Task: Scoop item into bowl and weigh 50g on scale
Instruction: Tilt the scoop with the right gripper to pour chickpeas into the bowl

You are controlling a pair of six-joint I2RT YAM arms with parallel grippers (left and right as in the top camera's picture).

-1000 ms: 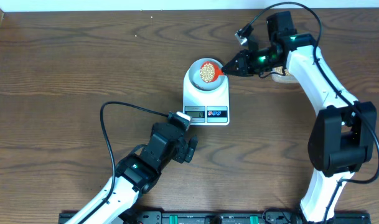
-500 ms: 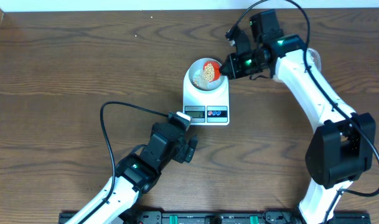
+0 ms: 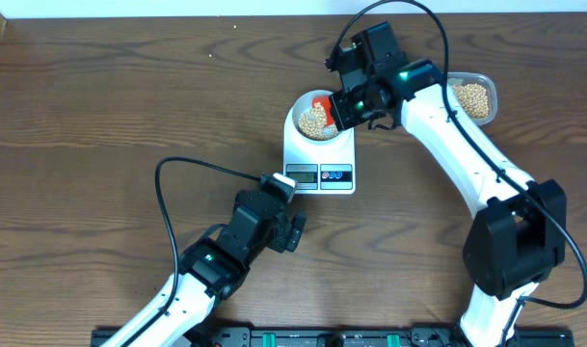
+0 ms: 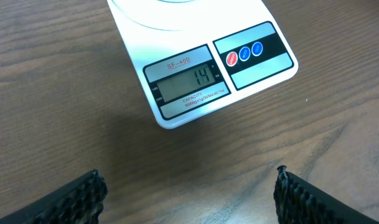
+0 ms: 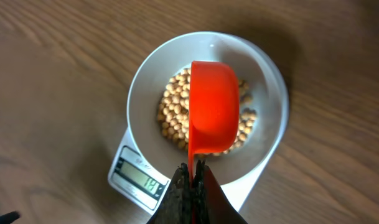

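Right wrist view showed my right gripper clamped on the red scoop, tipped over the beans in the bowl on the scale; my left gripper hung with fingers apart before the display.

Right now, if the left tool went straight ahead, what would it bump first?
Probably the scale, at its display end. The open left tool points right at it, though its height is unclear.
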